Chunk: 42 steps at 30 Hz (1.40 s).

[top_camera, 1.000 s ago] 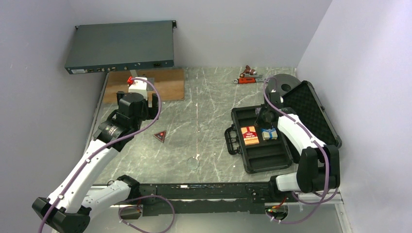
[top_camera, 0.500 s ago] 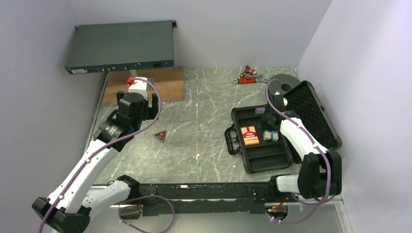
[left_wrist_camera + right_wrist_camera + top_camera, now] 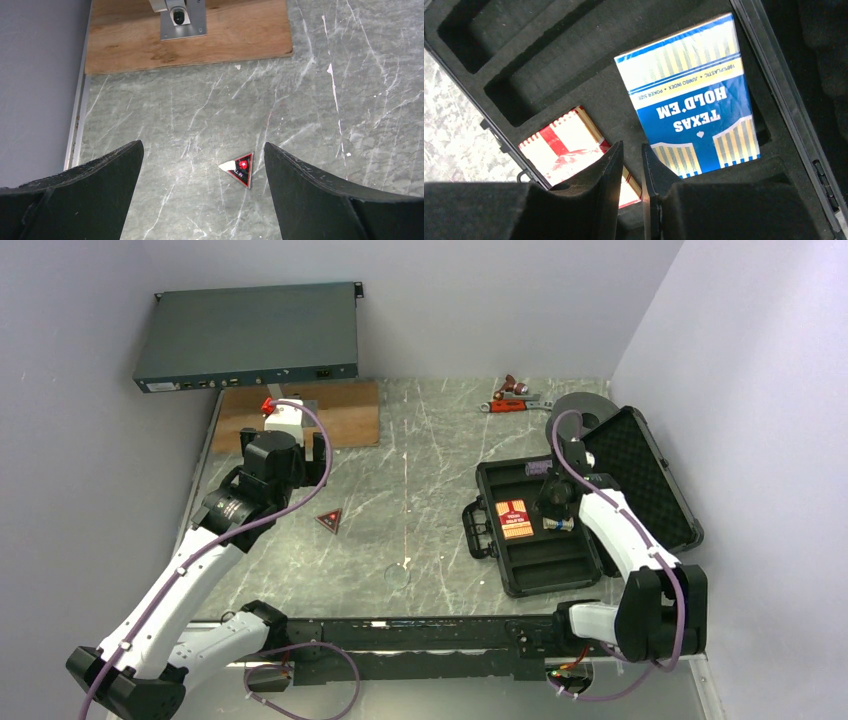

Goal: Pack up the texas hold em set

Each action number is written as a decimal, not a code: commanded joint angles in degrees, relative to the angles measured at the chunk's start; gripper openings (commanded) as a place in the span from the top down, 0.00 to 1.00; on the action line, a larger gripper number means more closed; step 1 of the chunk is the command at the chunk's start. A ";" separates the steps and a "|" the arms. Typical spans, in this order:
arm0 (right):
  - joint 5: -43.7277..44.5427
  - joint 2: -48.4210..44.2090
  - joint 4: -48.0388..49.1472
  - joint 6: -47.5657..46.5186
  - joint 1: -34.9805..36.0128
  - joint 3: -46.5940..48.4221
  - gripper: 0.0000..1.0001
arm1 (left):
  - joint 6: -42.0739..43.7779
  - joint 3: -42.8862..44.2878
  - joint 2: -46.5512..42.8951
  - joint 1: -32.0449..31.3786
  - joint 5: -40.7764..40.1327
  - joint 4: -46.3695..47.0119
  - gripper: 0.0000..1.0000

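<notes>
The right gripper (image 3: 631, 155) has its jaws drawn almost together with only a slit between them and nothing in it. It hangs low over the foam (image 3: 524, 65), between the red card box (image 3: 566, 147) on one side and the blue-white card box (image 3: 689, 100) on the other. Both boxes lie face up in the black case (image 3: 540, 577). The blue one sits a bit askew, and I cannot tell whether it is fully down in its pocket. They look light, stiff and glossy, so I would pinch one across its narrow width, by the long edges, or simply nudge it square with closed tips. A little purple chip stack (image 3: 537, 469) rests in the far slot, and the lid (image 3: 640, 475) stands open to the right. Across the table (image 3: 430, 470), the left gripper (image 3: 201, 150) has its jaws spread wide and empty. It is held above the red triangle (image 3: 240, 169), which lies flat on the stone a little toward the right-hand jaw, apart from both. That piece looks thin, hard and light, with almost no height to grab, so I think the jaws should come straight down and close from a flat side to the opposite corner. It could easily skate on the smooth top. Nearer the arms, a clear disc (image 3: 398, 576) lies alone, equally flat and hard to make out.
</notes>
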 commanded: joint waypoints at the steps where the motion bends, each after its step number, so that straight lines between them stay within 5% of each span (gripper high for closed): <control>1: 3.21 0.24 -2.63 4.00 -0.36 -1.11 0.77 | 0.71 0.02 -0.85 0.00 -0.90 2.11 0.03; 10: 16.13 -3.30 -9.03 6.74 -0.60 0.63 0.74 | 0.59 0.11 -0.85 0.00 -0.53 2.10 0.03; 21: -3.71 -4.32 -0.48 -1.93 -0.65 5.92 0.73 | 0.63 0.15 -0.91 0.00 -0.53 2.04 0.03; 42: 3.56 7.03 10.11 -2.46 -7.90 8.05 0.82 | 0.67 -0.09 -0.58 0.00 -0.94 2.10 0.03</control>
